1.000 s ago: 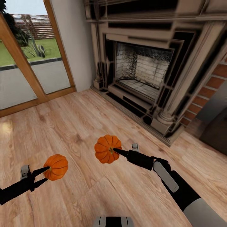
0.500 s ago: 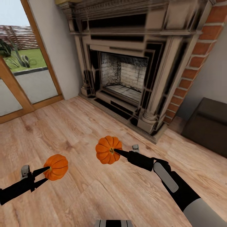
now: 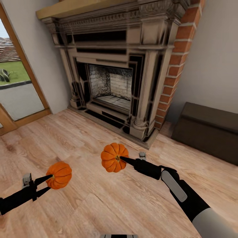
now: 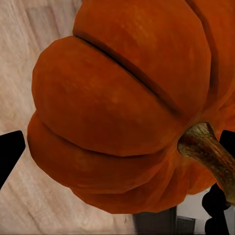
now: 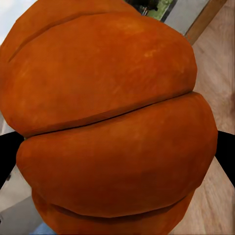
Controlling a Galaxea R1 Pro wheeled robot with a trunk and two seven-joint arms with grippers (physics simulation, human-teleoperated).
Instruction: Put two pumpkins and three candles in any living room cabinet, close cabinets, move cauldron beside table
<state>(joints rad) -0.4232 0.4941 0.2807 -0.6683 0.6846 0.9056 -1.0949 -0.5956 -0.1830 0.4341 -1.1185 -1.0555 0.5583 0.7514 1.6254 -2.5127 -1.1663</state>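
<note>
You have one pumpkin in each gripper, both carried in the air above the wooden floor [image 3: 82,138]. The left pumpkin [image 3: 59,175] sits at the tips of your left gripper [image 3: 49,183], whose two dark fingers are clamped on it at the stem side — in the left wrist view that pumpkin [image 4: 127,103] shows its ribs and its brownish stem [image 4: 208,152], with a black fingertip at either edge. The right pumpkin [image 3: 114,157] is held higher and nearer the middle by your right gripper [image 3: 123,160], fingers closed on it around the stem (the right wrist view has the orange body [image 5: 112,127] bulging between two dark finger edges).

Ahead of you stands the fireplace [image 3: 112,72], a carved surround with a pale brick firebox and a red brick column [image 3: 173,66] on its right side. Right of that, against the wall, sits the cabinet [image 3: 206,130] — low, dark brown, front shut. At far left a wood-framed glass door [image 3: 19,92] looks out on grass.
</note>
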